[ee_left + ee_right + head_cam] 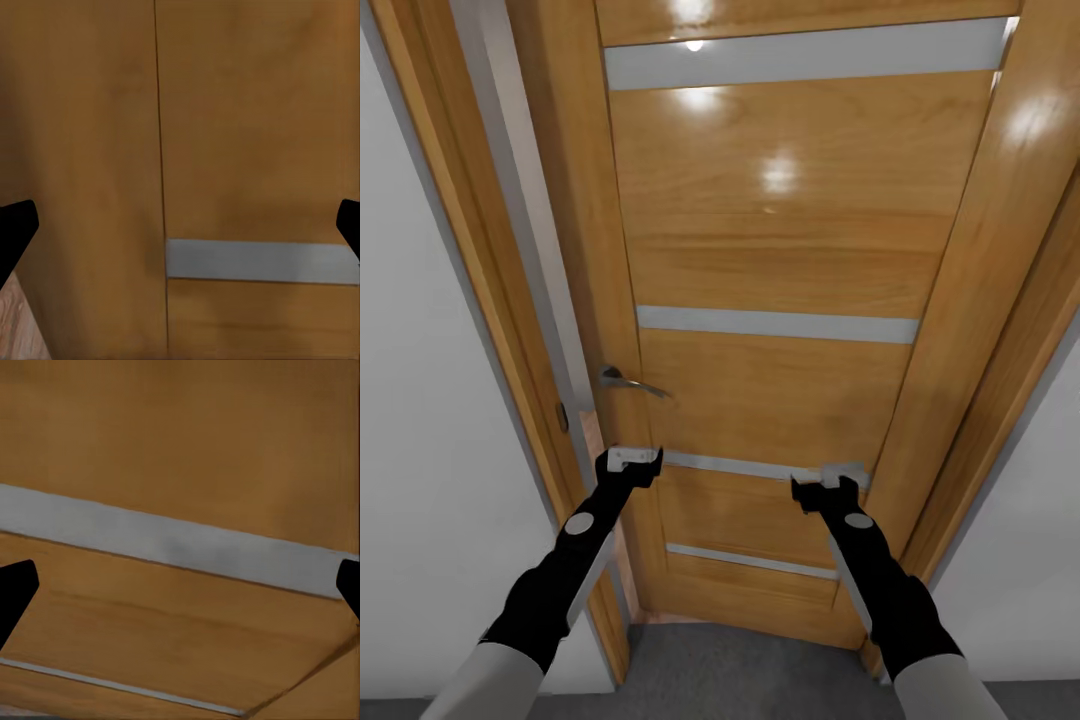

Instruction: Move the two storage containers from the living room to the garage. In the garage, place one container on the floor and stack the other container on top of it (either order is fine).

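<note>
Facing a wooden door (780, 300), glossy, amber, crossed by grey horizontal strips (775, 325). Set in a matching frame (510, 300) between white walls (420, 400). Slightly ajar at the handle side: narrow gap there, with a sliver of light wood floor (600, 440) visible through it. Metal lever handle (628, 381) on the door's left edge, horizontal. Grey floor (740, 670) at the foot of the door.

Left claw (632, 462) raised close before the door, just below the handle, near the door's edge; open, both fingertips wide apart at the edges of the left wrist view, gripping nothing. Between them in that view: door panel, vertical seam, one grey strip (262, 261), a corner of light wood floor (19, 330).

Right claw (828, 482) raised close before the lower door, beside a grey strip; open, fingertips wide apart, gripping nothing. Between them in the right wrist view: door panel and a slanted grey strip (172, 544).

Contact between claws and door: cannot tell.

No readable writing on the door.
</note>
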Robot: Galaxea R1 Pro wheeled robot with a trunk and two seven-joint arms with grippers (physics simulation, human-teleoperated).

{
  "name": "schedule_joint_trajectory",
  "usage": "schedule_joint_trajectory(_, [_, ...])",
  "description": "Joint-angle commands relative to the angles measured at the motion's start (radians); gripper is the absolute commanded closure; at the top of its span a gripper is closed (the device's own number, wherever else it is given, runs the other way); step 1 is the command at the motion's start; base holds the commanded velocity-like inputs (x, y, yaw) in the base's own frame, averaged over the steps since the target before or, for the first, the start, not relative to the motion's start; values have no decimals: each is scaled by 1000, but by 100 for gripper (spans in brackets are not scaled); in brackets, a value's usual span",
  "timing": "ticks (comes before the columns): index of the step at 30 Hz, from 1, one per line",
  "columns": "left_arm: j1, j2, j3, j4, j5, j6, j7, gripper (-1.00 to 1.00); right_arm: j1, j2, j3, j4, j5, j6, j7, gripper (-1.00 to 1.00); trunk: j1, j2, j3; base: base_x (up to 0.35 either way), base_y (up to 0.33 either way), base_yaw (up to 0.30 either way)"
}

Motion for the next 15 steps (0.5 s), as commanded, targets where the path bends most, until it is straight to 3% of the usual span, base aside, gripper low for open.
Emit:
schedule_joint_trajectory(1, [3, 1, -2, -1, 7, 0, 5, -100, -1, 0, 6, -18, 7, 15, -3, -100, 0, -1, -1, 0, 0, 0])
schedule_joint_trajectory(8, [51, 1, -7, 1, 2, -17, 3, -100, -2, -2, 23, -89, 29, 39, -10, -100, 0, -1, -1, 0, 0, 0])
schedule_joint_trajectory(15, [79, 0, -54, 1, -20, -21, 6, -100, -3, -1, 26, -118, 59, 43, -20, -100, 0, -1, -1, 0, 0, 0])
